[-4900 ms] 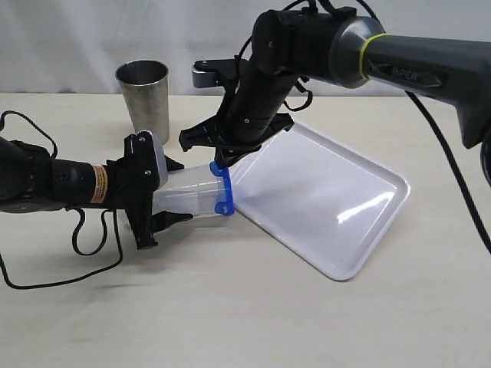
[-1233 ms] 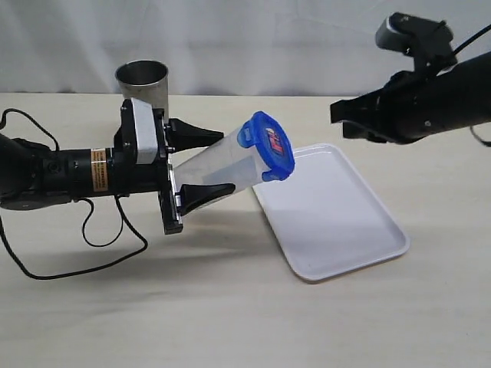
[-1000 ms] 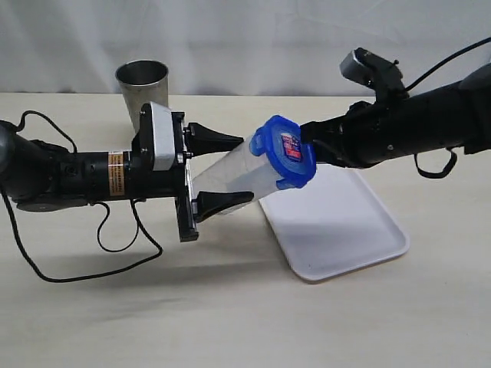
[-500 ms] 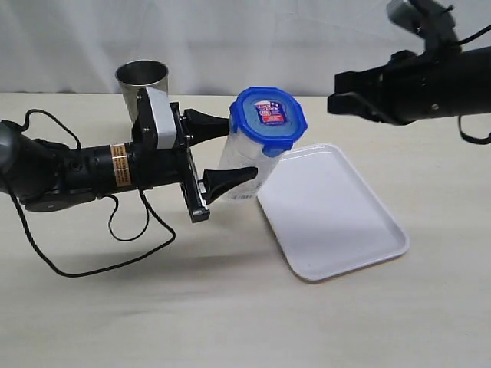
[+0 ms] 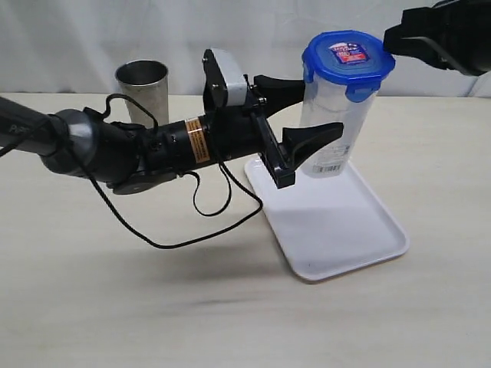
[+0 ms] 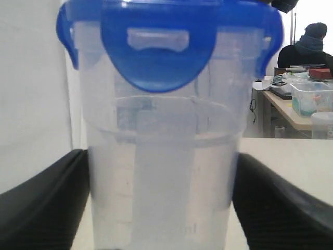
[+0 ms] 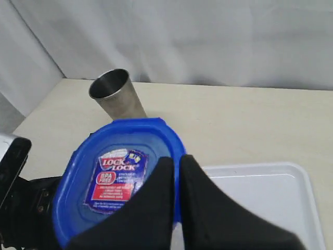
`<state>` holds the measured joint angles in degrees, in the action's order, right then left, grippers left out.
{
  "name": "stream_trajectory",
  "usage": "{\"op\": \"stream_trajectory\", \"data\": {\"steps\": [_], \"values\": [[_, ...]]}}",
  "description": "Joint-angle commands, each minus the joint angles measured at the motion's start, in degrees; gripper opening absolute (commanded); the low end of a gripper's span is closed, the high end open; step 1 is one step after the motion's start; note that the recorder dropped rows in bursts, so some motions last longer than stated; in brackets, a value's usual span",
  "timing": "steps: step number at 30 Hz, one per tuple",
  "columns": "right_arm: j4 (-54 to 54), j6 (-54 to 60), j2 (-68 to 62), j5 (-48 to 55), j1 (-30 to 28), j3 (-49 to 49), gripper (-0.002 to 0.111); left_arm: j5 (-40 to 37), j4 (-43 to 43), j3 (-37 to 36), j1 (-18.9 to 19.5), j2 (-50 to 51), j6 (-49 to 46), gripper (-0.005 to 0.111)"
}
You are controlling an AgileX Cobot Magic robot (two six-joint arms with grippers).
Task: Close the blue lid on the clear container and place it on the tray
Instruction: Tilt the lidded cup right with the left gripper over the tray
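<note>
Container [image 5: 331, 126]: you have it in the air over the end of the tray [image 5: 360, 230] nearest the left arm; its base is well clear of the tray floor.

Lid [image 5: 347, 55]: on top of the container, sticker up; the flap facing the left wrist camera lies down over the rim and the side flaps look down too, so I judge the closing step done or nearly so.

Orientation: long axis vertical or close to it, lid end up and base down toward the tray; the barcode label near the base faces the exterior camera.

Left gripper [image 5: 318, 107]: clamped on the container's mid-body from the side, one finger on each flank; this grip leaves the base free to be set down flat.

Right gripper [image 7: 174, 164]: fingers together, holding nothing, poised just above the lid's edge; whether it touches the lid cannot be told; I judge it placed to press the lid if a flap needs seating.

Metal cup [image 5: 143, 92]: upright on the table [image 5: 115, 307], well apart from the tray, not involved.
</note>
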<state>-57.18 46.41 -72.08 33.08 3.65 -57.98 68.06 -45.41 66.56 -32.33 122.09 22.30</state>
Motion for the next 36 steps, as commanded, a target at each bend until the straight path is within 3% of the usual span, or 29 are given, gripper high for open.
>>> {"op": "stream_trajectory", "data": {"steps": [1,7,14,30,36], "values": [[8.3,-9.6,-0.5,-0.9,-0.4,-0.2,0.004,1.1,4.3,1.1,-0.7,3.6,0.5,0.0],[8.2,-9.8,-6.1,-0.3,-0.2,1.3,0.004,1.9,6.2,1.1,-0.7,5.5,0.5,0.0],[0.5,-3.5,-9.1,2.5,-0.2,1.3,0.004,1.6,4.8,1.1,-0.7,6.0,-0.1,0.0],[4.1,-4.1,-8.4,-1.3,-0.3,1.3,0.004,-2.4,4.0,3.5,-0.4,11.9,-1.2,0.0],[4.2,-4.0,-8.4,-1.3,-0.3,1.3,0.004,1.9,4.1,5.4,-0.3,14.4,-1.4,0.0]]}}
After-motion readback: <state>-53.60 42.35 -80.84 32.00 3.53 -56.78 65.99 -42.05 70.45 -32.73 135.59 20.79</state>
